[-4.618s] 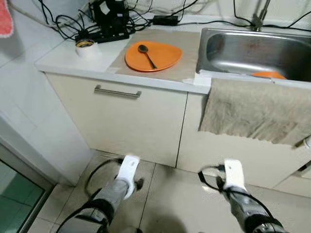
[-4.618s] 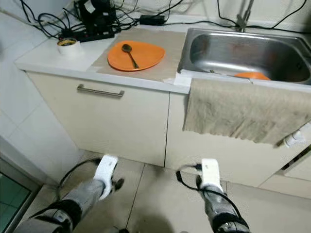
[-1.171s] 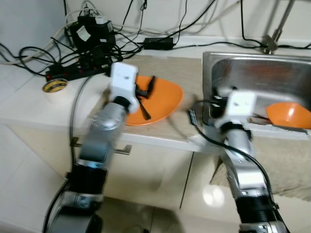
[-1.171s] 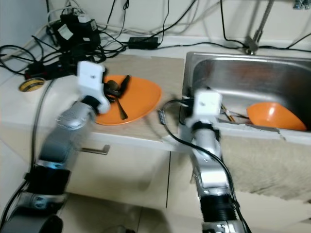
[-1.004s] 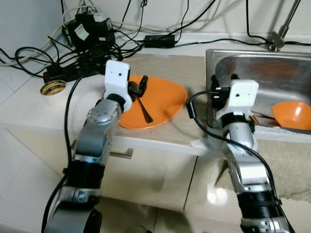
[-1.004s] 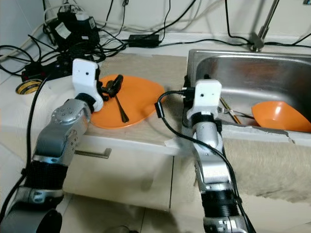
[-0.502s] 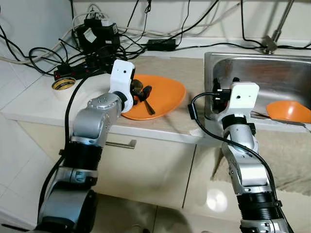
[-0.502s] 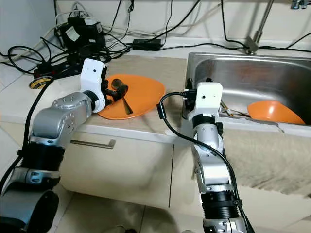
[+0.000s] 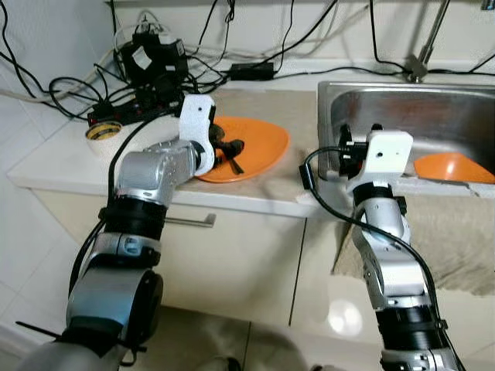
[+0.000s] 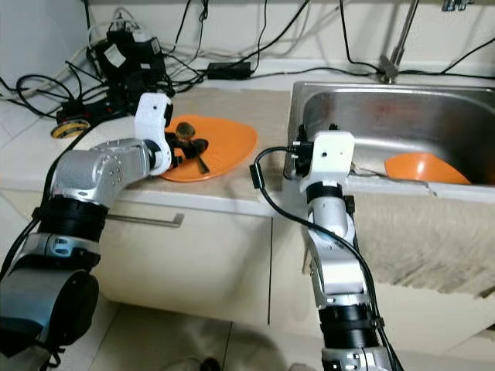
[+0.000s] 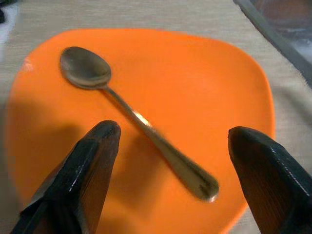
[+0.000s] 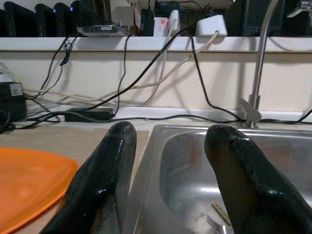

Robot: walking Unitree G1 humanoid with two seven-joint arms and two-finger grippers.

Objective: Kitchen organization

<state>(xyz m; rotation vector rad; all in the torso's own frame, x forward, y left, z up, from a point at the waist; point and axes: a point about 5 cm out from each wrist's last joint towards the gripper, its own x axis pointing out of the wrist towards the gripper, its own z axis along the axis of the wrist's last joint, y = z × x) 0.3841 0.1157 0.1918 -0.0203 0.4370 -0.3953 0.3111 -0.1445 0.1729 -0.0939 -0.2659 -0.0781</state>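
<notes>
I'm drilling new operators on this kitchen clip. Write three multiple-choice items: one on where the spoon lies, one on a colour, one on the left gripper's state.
1. Where does the spoon lie?
A. in the sink
B. on the orange plate
C. on the floor

2. What colour is the bowl in the sink?
A. orange
B. blue
C. white

3. How is the left gripper set?
A. shut on the spoon
B. shut on the plate's rim
C. open above the plate

Answers: 1 B, the left wrist view shows the spoon lying on the orange plate. 2 A, it matches the plate's orange. 3 C, its fingers stand apart either side of the spoon's handle, gripping nothing.
</notes>
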